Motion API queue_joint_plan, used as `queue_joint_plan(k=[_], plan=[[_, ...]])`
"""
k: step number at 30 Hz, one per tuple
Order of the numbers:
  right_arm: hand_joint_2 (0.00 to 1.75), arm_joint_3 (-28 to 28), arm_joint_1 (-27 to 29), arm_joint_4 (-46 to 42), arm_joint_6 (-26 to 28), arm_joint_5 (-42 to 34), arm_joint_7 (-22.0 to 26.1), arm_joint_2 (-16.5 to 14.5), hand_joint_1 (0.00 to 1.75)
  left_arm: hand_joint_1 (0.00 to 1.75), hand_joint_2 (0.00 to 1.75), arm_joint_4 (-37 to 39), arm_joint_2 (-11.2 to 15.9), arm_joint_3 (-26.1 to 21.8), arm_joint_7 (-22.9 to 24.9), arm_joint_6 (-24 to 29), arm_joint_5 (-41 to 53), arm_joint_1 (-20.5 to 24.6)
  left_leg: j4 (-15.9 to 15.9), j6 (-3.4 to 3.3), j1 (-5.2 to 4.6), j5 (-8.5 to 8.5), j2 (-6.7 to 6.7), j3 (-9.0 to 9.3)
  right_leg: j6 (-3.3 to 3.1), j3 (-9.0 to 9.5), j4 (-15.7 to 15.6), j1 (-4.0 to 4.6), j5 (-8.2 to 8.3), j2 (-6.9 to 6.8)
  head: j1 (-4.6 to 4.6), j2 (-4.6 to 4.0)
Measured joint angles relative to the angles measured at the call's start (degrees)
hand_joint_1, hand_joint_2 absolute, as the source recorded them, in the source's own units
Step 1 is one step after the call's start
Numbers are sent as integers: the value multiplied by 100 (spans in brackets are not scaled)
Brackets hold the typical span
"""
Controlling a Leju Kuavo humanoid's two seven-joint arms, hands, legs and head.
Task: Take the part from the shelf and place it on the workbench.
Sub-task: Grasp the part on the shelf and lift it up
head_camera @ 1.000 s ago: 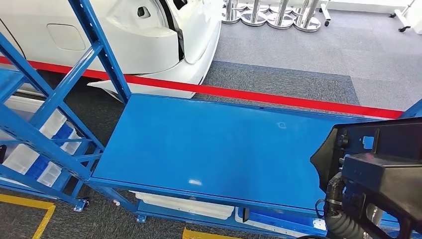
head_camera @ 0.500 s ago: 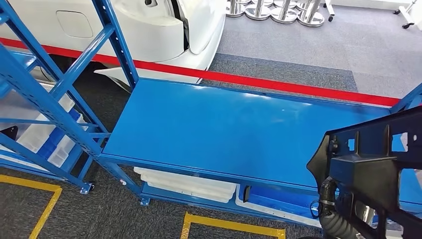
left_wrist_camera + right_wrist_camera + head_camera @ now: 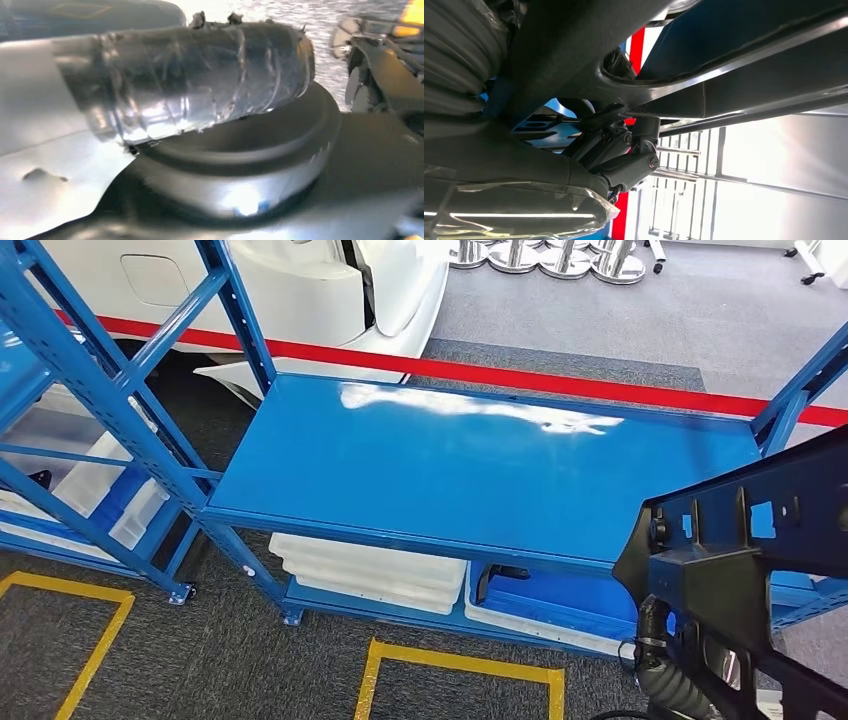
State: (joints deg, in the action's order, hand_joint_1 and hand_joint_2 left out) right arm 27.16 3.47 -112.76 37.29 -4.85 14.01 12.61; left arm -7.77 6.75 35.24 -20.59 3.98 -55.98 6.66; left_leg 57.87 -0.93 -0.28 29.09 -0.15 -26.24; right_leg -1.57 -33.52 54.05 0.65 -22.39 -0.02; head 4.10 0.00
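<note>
Up close, right hand (image 3: 619,150) gripping black part (image 3: 745,570), blue shelf rack beyond

no readable text, labels or signs

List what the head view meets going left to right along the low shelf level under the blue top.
Clear bins in the neighbouring rack → stacked white trays → blue tray with a black part in it → the carried black part.
</note>
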Motion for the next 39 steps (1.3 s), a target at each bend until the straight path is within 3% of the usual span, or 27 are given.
queue_joint_plan(k=[2, 4, 5, 6, 8, 9, 10, 11, 12, 14, 16, 17, 19, 20, 22, 24, 25, 26, 27, 28, 29, 31, 32, 34, 35, 36, 39], plan=[[175, -6, -1, 0, 0, 5, -10, 6, 175, 0, 0, 6, 1, -1, -4, 20, 0, -16, -407, -31, -31, 89, 4, 198, 49, -73, 29, 5, 94, -10, 2, 0], [175, -9, 1, 1, 0, 8, -14, 23, 175, 0, 0, 4, -15, -1, 5, 19, 0, -14, -462, -56, -12, 25, 15, 118, 120, -165, 69, 4, 93, -13, 1, 0], [175, -10, 1, 2, 0, 10, -15, 31, 175, 0, 0, 3, -24, -1, 8, 17, 0, -11, -469, -82, 7, -37, 22, 49, 166, -238, 189, -2, -53, -10, -5, 0], [175, -12, 3, 5, 0, 13, -16, 39, 175, 0, 0, -1, -33, -1, 10, 14, 0, -10, -476, -106, 27, -111, 32, -26, 210, -335, 421, -13, -301, -6, -10, 0], [175, -14, 3, 17, 0, 15, -19, 46, 175, 0, 0, -8, -39, -1, 14, 11, -1, 1, -471, -133, 35, -251, 44, -207, 284, -562, 1187, -57, -897, -6, -14, 0], [175, -15, 4, 26, 0, 13, -19, 50, 175, 0, 0, -13, -42, 0, 17, 10, -1, 5, -465, -131, 36, -322, 48, -302, 308, -642, 1565, -78, -1066, -7, -14, 0], [175, -15, 5, 35, 0, 12, -20, 53, 175, 0, 0, -18, -43, 0, 20, 9, -2, 9, -453, -122, 39, -393, 51, -409, 329, -657, 1826, -97, -1095, -8, -15, 0], [175, -15, 5, 43, 0, 10, -20, 56, 175, 0, 0, -26, -44, 0, 23, 7, -2, 12, -432, -108, 44, -462, 52, -520, 345, -577, 1898, -114, -984, -10, -14, 0], [175, -15, 6, 49, 0, 8, -20, 61, 175, 0, 0, -32, -45, -1, 25, 3, -2, 14, -409, -90, 51, -526, 53, -626, 355, -403, 1778, -130, -804, -11, -14, 0], [175, -16, 1, 59, 0, 7, -22, 69, 175, 0, 0, -44, -46, -2, 26, -8, -3, 20, -351, -39, 51, -635, 47, -784, 349, 270, 969, -153, -601, -13, -13, 0], [175, -19, -12, 64, 0, 14, -26, 73, 175, 0, 0, -51, -46, -3, 31, -17, -6, 25, -315, 29, 40, -736, 42, -854, 280, 858, 120, -150, -730, -9, -3, 0], [175, -20, -14, 66, 0, 18, -29, 73, 175, 0, 0, -53, -45, -3, 37, -19, -8, 26, -315, 67, 37, -791, 42, -873, 234, 976, -89, -138, -789, -5, 2, 0], [175, -20, -2, 75, 0, 21, -30, 74, 175, 0, 0, -53, -44, -3, 50, -19, -14, 21, -320, 143, 49, -846, 40, -909, 134, 888, -135, -131, -737, -15, 12, 0], [175, -20, 5, 82, 0, 20, -32, 75, 175, 0, 0, -53, -43, -3, 56, -17, -15, 17, -258, 171, 53, -748, 37, -939, 87, 829, -139, -134, -682, -24, 15, 0], [175, -20, 9, 95, 0, 20, -36, 74, 175, 0, 0, -54, -38, -3, 63, -17, -17, 15, 213, 199, 58, -202, 32, -1072, 5, 694, -147, -132, -551, -44, 22, 0], [175, -20, 10, 110, 0, 19, -37, 73, 175, 0, 0, -54, -33, -3, 68, -18, -17, 17, 963, 199, 54, 347, 32, -1211, -32, 520, -131, -105, -423, -44, 31, 0], [175, -19, 12, 124, 0, 19, -38, 73, 175, 0, 0, -55, -31, -3, 68, -18, -17, 18, 1243, 190, 51, 407, 31, -1218, -35, 430, -114, -90, -357, -40, 33, 0], [175, -18, 13, 140, 0, 19, -39, 73, 175, 0, 0, -57, -31, -3, 68, -18, -17, 17, 1371, 172, 48, 322, 31, -1155, -36, 333, -89, -74, -293, -36, 34, 0], [175, -18, 16, 156, 0, 19, -42, 73, 175, 0, 0, -58, -31, -3, 65, -17, -17, 14, 1318, 141, 41, 148, 28, -1010, -34, 236, -60, -58, -232, -30, 36, 0], [175, -17, 17, 168, 0, 19, -44, 73, 175, 0, 0, -60, -31, -3, 60, -16, -17, 10, 1073, 97, 28, -27, 20, -776, -29, 150, -29, -43, -173, -22, 39, 0], [175, -17, 19, 175, 0, 19, -45, 73, 175, 0, 0, -58, -27, -3, 50, -9, -17, 2, 694, 40, 7, -98, 10, -489, -19, 69, 1, -28, -124, -18, 41, 0], [175, -17, 17, 180, 0, 20, -46, 73, 175, 0, 0, -51, -20, -3, 36, 16, -13, -24, -81, -32, -32, -26, -7, 6, 21, -38, 43, -19, -23, -17, 46, 0], [175, -17, 15, 184, 0, 20, -46, 73, 175, 0, 0, -48, -18, -3, 35, 27, -11, -33, -301, -45, -50, 37, -9, 114, 50, -77, 46, -27, 31, -22, 54, 0], [175, -18, 16, 190, 0, 19, -46, 75, 175, 0, 0, -45, -32, -3, 47, 28, -9, -35, -461, -54, -46, 15, 4, 111, 112, -149, 54, -41, 110, -19, 85, 0], [175, -18, 17, 193, 0, 19, -46, 76, 175, 0, 0, -46, -42, -3, 50, 24, -9, -31, -496, -78, -29, -31, 13, 73, 149, -204, 120, -41, 38, -10, 87, 0], [175, -19, 17, 196, 0, 19, -46, 78, 175, 0, 0, -46, -50, -3, 52, 21, -9, -28, -529, -105, -6, -88, 25, 24, 191, -285, 303, -46, -144, 0, 82, 0], [175, -19, 22, 213, 0, 17, -47, 80, 175, 0, 0, -50, -65, -3, 56, 8, -9, -19, -523, -138, 17, -268, 46, -197, 309, -608, 1391, -98, -921, 6, 57, 0]])
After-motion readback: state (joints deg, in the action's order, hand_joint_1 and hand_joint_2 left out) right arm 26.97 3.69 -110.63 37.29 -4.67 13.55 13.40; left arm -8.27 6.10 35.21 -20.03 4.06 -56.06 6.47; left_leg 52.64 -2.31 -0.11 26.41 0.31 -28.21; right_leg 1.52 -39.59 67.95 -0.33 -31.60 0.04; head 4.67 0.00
